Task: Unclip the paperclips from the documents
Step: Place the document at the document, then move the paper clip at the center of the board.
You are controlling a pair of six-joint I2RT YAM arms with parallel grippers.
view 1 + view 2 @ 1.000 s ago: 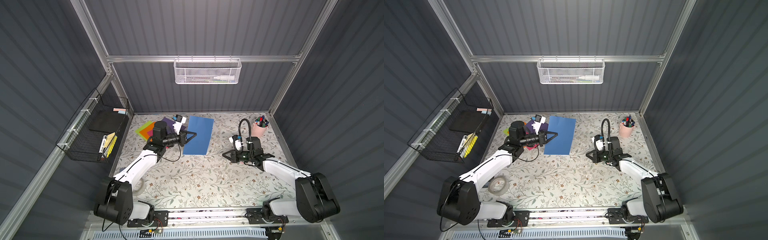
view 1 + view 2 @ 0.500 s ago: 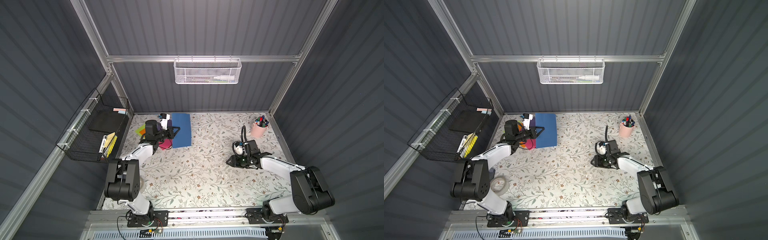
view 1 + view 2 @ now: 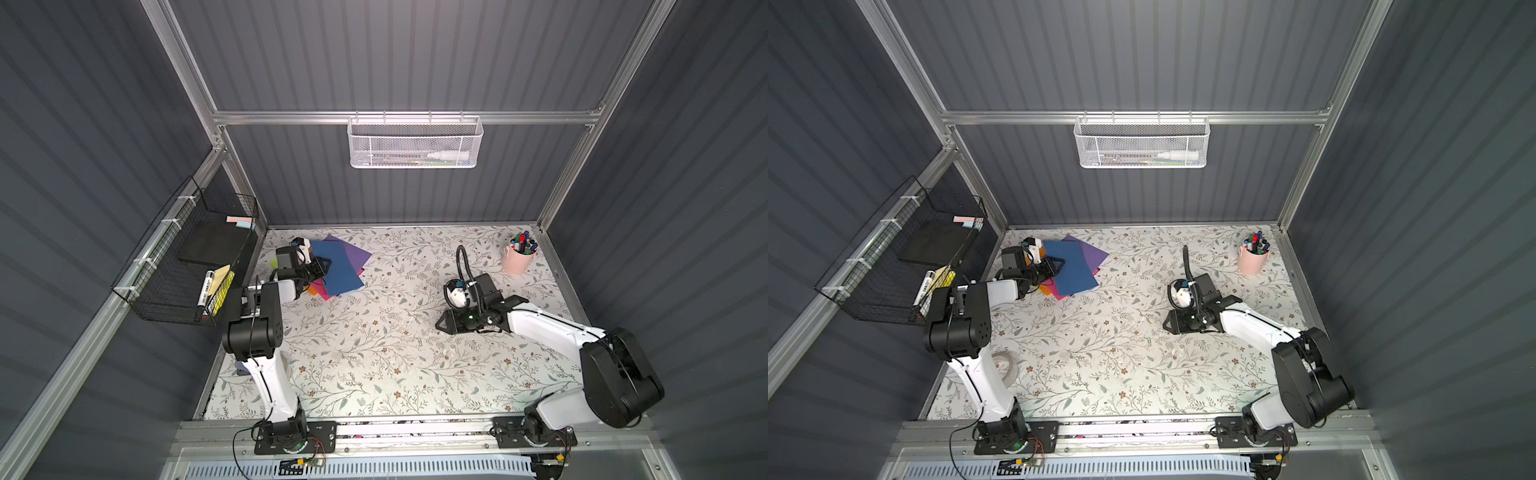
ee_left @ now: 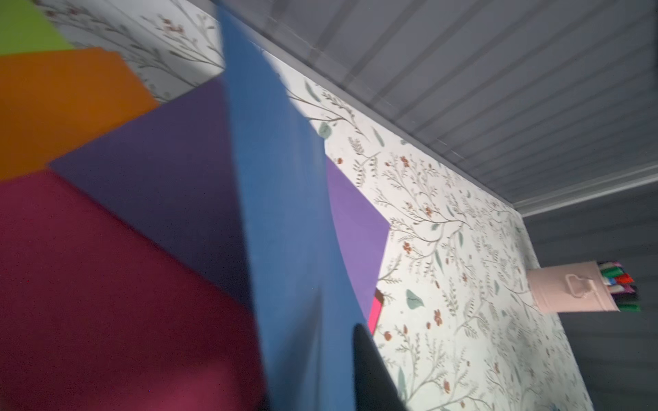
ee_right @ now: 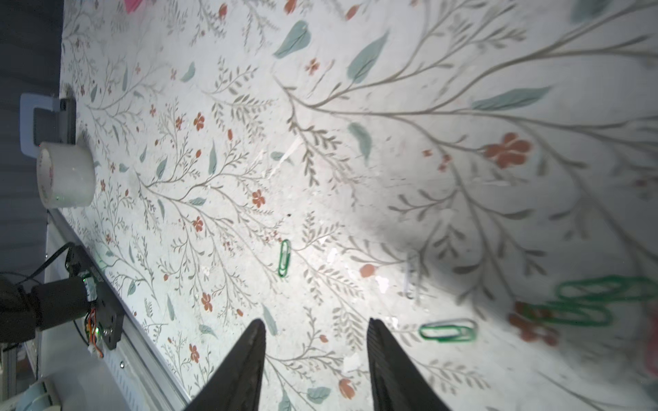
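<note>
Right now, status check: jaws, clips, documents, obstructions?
Right jaws open, empty, over table. Left jaws at blue sheet, state unclear. Green paperclips loose beside right jaws. Tape roll well clear.

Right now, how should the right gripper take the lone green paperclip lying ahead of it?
Pinch the green paperclip across its long sides at mid-length, coming from straight above: it lies flat on the table, long and narrow, so probably nothing offers a side grip.
</note>
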